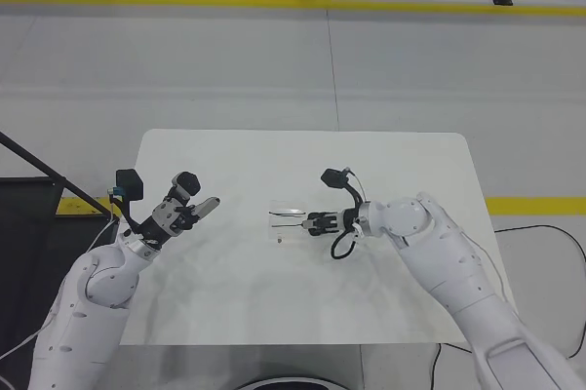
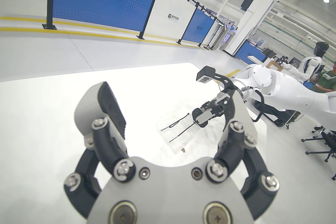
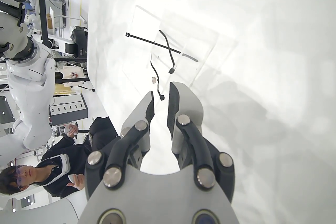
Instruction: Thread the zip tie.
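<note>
Pick-up stage, I judge: right gripper, narrowly parted and empty, at the clear tray with the nearest zip tie head-first at its mouth; left gripper spread wide, well apart; next, a precise pinch.

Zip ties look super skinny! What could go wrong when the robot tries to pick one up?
1. The nearest zip tie lies flat and thin, its head right at the tips of the open right gripper. The fingers might close and miss it, or let it slip.
2. It rests on a clear sheet, which could get pinched or dragged along.
3. The long zip tie and the curved zip tie cross, so nudging one may shift both.
</note>
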You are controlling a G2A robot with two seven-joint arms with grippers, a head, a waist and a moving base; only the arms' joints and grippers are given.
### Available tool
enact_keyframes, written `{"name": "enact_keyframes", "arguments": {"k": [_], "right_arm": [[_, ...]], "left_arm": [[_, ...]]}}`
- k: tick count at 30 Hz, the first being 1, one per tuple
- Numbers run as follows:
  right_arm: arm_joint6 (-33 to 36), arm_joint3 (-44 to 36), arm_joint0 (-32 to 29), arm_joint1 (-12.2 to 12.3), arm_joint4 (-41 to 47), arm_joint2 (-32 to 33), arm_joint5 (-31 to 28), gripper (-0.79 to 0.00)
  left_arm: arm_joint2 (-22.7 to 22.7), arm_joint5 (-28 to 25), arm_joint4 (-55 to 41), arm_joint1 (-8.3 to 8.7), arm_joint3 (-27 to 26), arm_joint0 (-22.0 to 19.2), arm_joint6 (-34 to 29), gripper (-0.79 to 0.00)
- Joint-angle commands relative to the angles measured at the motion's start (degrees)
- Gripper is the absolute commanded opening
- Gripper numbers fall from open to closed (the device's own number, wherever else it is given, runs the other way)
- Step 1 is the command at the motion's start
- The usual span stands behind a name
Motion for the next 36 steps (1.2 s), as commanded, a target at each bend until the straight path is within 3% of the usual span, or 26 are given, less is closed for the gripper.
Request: {"name": "enact_keyframes", "arguments": {"k": [1,21,36], "right_arm": [[-0.2,0.3,0.1,0.0,0.2,0.2,0.3,-0.594],[-2.4,-2.4,1.9,-0.9,-2.9,-0.2,11.4,-0.588],[-3.5,-1.4,2.8,-1.9,-4.6,-1.1,13.8,-0.585]], "left_arm": [[0.0,0.0,0.0,0.0,0.0,0.0,0.0,0.0],[0.0,0.0,0.0,0.0,0.0,0.0,0.0,0.0],[0.0,0.0,0.0,0.0,0.0,0.0,0.0,0.0]]}}
